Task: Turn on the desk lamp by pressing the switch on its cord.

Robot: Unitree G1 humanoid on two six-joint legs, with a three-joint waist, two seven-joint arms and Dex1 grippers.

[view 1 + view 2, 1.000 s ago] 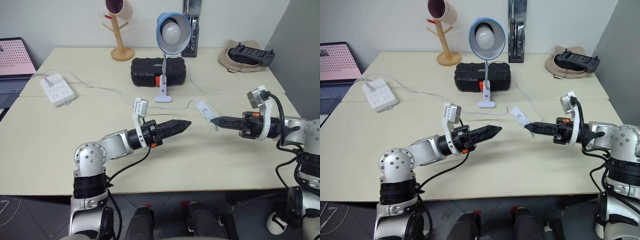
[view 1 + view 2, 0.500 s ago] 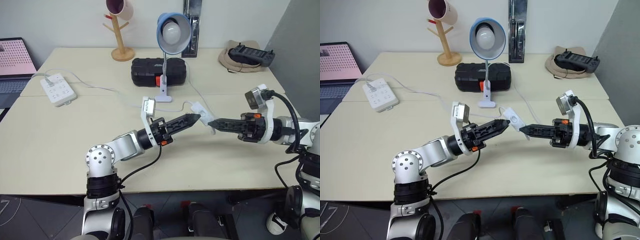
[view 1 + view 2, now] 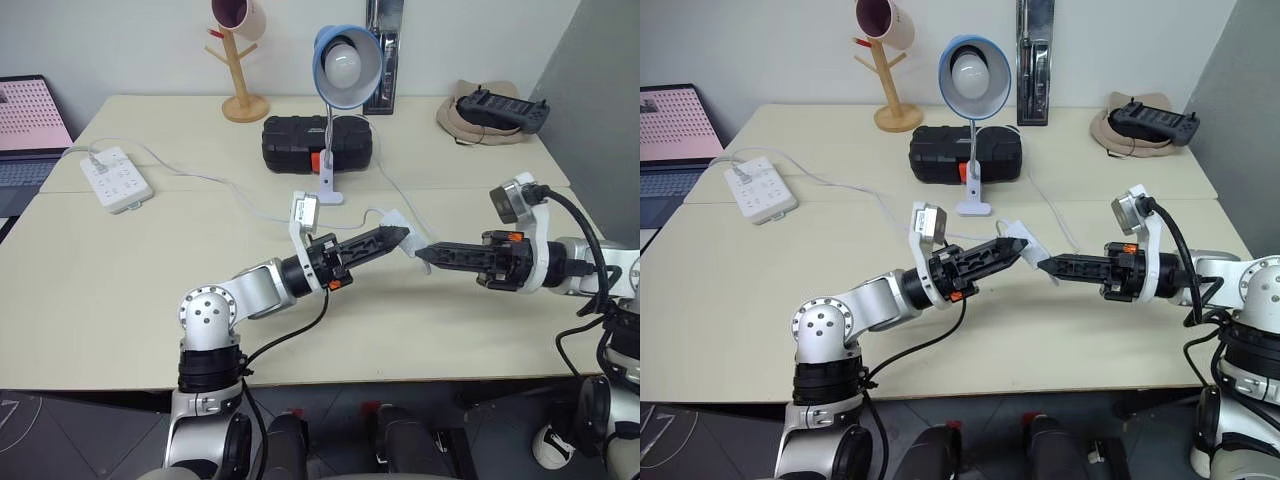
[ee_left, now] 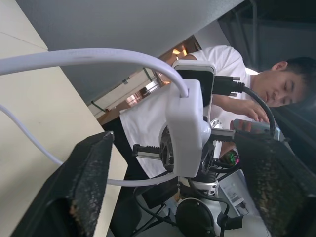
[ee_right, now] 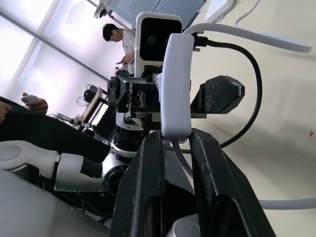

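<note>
The desk lamp (image 3: pixel 345 58), with a blue shade and white bulb, stands at the back of the table on its white base, and the bulb shows no glow. Its thin white cord (image 3: pixel 200 178) runs over the table and rises to the switch (image 4: pixel 185 128), which is held off the tabletop. My right gripper (image 3: pixel 420 255) is shut on the lower end of the switch (image 5: pixel 175 74). My left gripper (image 3: pixel 398 236) points at it from the other side. Its fingers (image 4: pixel 91 182) are open, one on each side of the switch and apart from it.
A white power strip (image 3: pixel 115 178) lies at the left and a laptop (image 3: pixel 28 125) sits at the far left edge. A black case (image 3: pixel 316 143) sits behind the lamp base. A wooden mug tree (image 3: pixel 243 60) and a hat with a controller (image 3: pixel 490 110) stand at the back. A person (image 4: pixel 276 94) is near my base.
My left arm has reached to the right until its fingertips flank the switch. The right gripper has drawn the switch slightly leftward and up off the table.
</note>
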